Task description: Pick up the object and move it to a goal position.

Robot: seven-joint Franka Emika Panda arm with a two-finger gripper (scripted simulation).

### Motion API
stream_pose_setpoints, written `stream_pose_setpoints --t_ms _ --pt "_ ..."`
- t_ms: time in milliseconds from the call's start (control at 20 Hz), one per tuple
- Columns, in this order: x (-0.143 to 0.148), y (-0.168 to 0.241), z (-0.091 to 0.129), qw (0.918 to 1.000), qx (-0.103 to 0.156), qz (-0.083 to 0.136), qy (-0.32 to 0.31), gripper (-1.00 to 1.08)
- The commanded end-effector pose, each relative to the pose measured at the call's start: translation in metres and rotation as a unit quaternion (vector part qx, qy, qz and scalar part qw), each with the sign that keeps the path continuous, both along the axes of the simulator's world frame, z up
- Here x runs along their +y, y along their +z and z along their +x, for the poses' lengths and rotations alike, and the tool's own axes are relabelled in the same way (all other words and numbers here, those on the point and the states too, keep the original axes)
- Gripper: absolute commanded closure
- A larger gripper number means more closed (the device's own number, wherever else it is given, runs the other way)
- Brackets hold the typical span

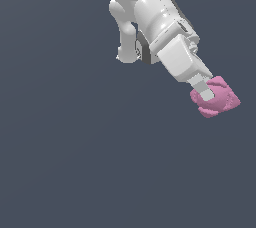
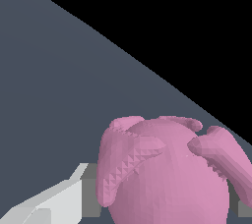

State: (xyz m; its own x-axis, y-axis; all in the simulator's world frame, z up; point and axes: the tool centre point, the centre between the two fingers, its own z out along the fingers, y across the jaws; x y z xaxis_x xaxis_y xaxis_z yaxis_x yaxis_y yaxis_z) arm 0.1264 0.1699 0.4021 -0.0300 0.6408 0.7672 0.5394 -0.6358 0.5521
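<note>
- One arm (image 1: pixel 150 12) is seen, white with dark joint bands, reaching down from the top edge of the exterior view toward the exterior view's right.
- One gripper (image 1: pixel 209 93) is counted at the end of that arm, with a white boxy body and pale grey fingers.
- One object (image 1: pixel 216 98) is counted: a small pink knobbly blob with faceted lumps and a matte finish.
- The object is held at the tip of the gripper, right of centre in the exterior view; no bench edge or corner is shown there by which it could be placed.
- One finger (image 1: pixel 204 88) is seen lying against the side of the object that faces the exterior camera; the other finger is hidden behind the object.
- In the wrist view the object (image 2: pixel 167 174) fills much of the picture, with grey fingertips (image 2: pixel 90 196) pressed against its flanks on either side, so the fingers are closed onto it.
- One plain grey-blue surface (image 1: pixel 75 147) is shown behind everything in the exterior view; whether the object touches it cannot be told.
- In the wrist view the same surface (image 2: pixel 59 95) ends at a single straight edge, beyond which only black is shown.
- No brand, label or writing can be read on the arm, the gripper, the object or the surface.
</note>
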Motion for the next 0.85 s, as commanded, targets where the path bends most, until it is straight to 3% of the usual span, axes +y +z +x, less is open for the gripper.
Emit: stream_pose_setpoints --t_ms 0,400,800 --pt "0.004 0.017 -0.004 0.9997 -0.024 0.007 0.009 1.08" --pt "0.010 0.050 -0.016 0.9969 -0.071 0.019 0.026 1.08" --pt "0.011 0.054 -0.018 0.9965 -0.076 0.021 0.028 1.08"
